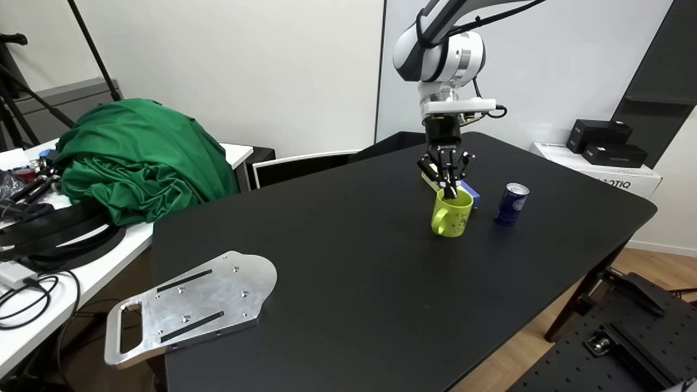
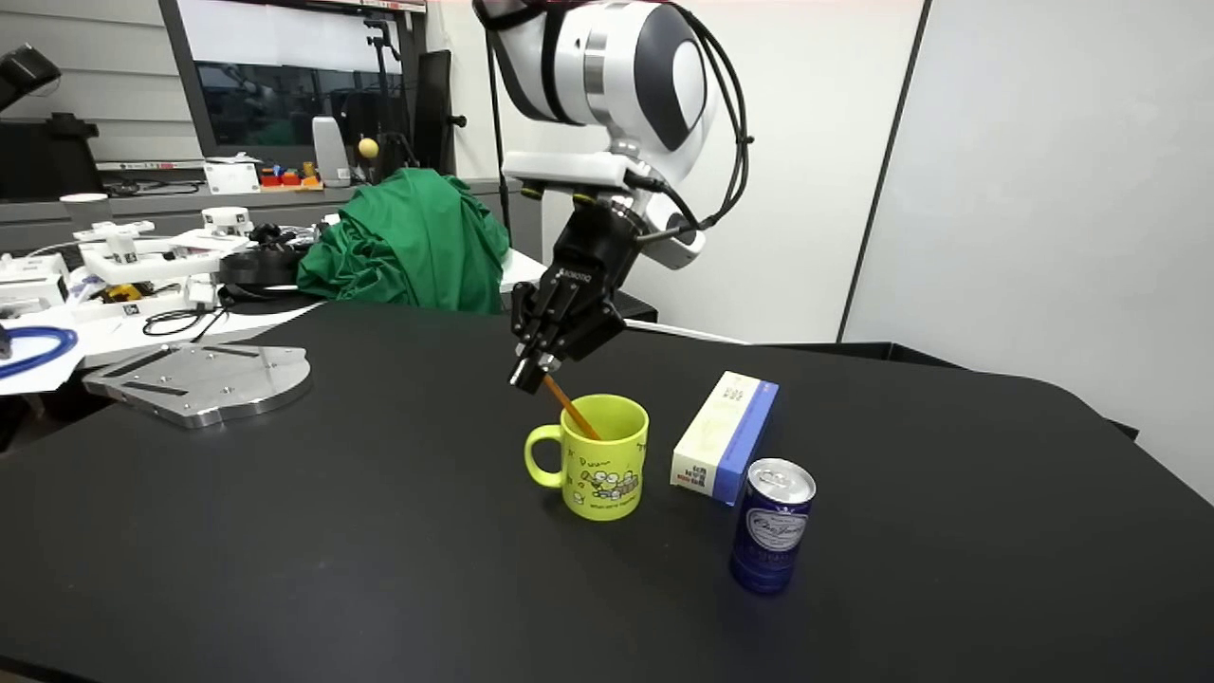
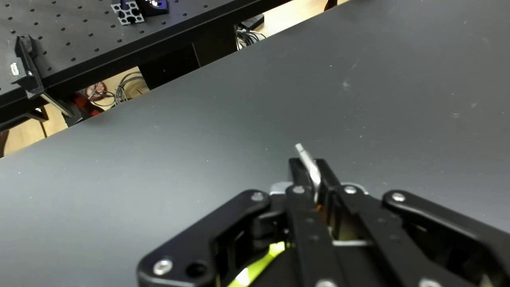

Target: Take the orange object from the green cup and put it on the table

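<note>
The orange object (image 2: 574, 410) is a thin stick leaning in the green cup (image 2: 607, 484), its lower end hidden inside. My gripper (image 2: 533, 373) is shut on its upper end just above the cup's rim, on the handle side. In the wrist view the stick's silver-white tip (image 3: 310, 165) pokes out between the closed fingers of the gripper (image 3: 309, 160), with a bit of orange behind. The yellow-green cup stands upright on the black table (image 2: 379, 531); it also shows in an exterior view (image 1: 456, 216) and partly under the gripper in the wrist view (image 3: 259, 268).
A white-and-blue oblong box (image 2: 723, 436) lies beside the cup. A dark blue can (image 2: 773, 531) stands in front of the box, and also shows in an exterior view (image 1: 512, 206). A silver metal plate (image 1: 201, 299) lies at a table edge, away from the cup.
</note>
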Tool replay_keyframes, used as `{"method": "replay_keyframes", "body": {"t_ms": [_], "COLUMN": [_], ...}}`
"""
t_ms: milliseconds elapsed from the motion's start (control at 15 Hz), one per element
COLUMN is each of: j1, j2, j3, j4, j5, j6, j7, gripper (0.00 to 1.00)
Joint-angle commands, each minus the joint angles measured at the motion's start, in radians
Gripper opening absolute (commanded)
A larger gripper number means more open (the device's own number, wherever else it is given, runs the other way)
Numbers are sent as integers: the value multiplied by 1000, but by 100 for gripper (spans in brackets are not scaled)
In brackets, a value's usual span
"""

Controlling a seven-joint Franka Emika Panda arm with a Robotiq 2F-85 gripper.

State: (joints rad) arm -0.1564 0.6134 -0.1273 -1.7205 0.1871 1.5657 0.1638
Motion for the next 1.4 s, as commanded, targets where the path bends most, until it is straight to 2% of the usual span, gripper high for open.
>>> {"method": "replay_keyframes", "body": {"t_ms": [0,733,1000,1333], "j1": [15,80,126,198], "j2": [-34,-181,-252,-310], "j3": [19,83,109,146], "j4": [42,67,-50,-293], "j5": [23,42,-7,-69], "j6": [-59,-159,-31,356], "j7": [16,-41,-127,-144], "gripper": [2,2,2,2]}}
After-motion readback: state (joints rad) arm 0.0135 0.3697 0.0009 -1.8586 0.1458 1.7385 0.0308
